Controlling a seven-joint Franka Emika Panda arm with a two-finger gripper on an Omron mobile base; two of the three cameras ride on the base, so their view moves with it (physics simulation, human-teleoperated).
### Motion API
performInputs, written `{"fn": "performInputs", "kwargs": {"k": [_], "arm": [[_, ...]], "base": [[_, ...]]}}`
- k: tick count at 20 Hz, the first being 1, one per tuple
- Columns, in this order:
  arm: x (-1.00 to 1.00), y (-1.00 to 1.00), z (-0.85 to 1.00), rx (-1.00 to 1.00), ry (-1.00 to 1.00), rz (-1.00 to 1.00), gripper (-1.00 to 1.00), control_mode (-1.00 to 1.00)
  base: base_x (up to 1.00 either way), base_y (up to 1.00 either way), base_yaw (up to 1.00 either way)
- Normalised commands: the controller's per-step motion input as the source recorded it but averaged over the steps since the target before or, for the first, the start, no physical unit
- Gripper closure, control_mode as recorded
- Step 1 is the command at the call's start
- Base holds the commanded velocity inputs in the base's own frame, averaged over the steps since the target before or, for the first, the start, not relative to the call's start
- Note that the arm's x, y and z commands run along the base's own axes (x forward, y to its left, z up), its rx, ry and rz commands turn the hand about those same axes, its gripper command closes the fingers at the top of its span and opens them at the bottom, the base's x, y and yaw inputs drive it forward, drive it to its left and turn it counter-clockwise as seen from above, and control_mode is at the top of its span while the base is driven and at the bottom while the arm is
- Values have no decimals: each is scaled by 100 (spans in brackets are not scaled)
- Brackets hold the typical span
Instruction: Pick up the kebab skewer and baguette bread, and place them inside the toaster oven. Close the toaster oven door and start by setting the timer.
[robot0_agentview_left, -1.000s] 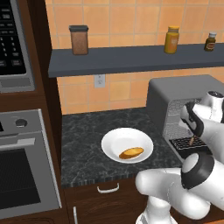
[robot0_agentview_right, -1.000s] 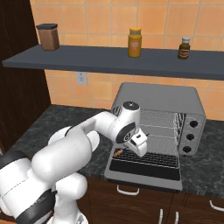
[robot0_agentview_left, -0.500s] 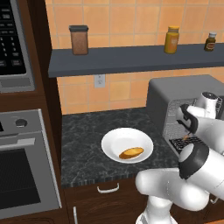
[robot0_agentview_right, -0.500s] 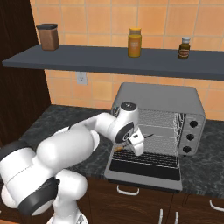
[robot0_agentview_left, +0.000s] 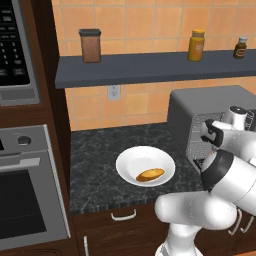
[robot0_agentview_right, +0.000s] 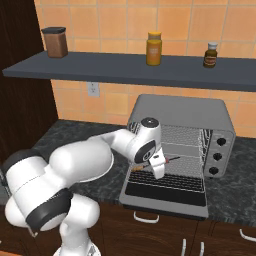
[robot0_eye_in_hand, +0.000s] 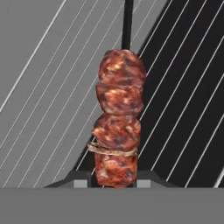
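Reaching from the lower right of the left base view, with the gripper (robot0_agentview_left: 209, 134) up at the open mouth of the toaster oven (robot0_agentview_left: 210, 107); jaw state not readable here. Left behind on the white plate (robot0_agentview_left: 131, 161), well apart from the hand toward the counter's middle: the baguette bread (robot0_agentview_left: 150, 174), long axis roughly level across the plate.

Seen from the right base view: gripper (robot0_agentview_right: 156, 165) poised over the lowered toaster oven door (robot0_agentview_right: 165, 192), jaws narrowed on the kebab skewer (robot0_agentview_right: 162, 161). Stick lying nearly level, its far end aimed right and inward at the wire rack (robot0_agentview_right: 182, 145), its near end trailing back toward the arm. Judged: skewer at the threshold, not yet resting on the rack.

Looking along the hand view: kebab skewer (robot0_eye_in_hand: 118, 118) clamped between the two finger tips (robot0_eye_in_hand: 80, 180), reddish chunks stacked straight ahead, bare stick running on beyond. Rack wires (robot0_eye_in_hand: 183, 109) crossing beneath at a slant to that axis. Judged: next move turning on that line, straight forward into the cavity.
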Motion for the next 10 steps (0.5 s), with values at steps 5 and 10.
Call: {"fn": "performInputs", "kwargs": {"k": [5,10], "arm": [[19,-2,-3,5,0,0,100,-100],[26,0,-13,4,0,-1,100,-100]], "base": [[0,0,0],[0,0,0]]}}
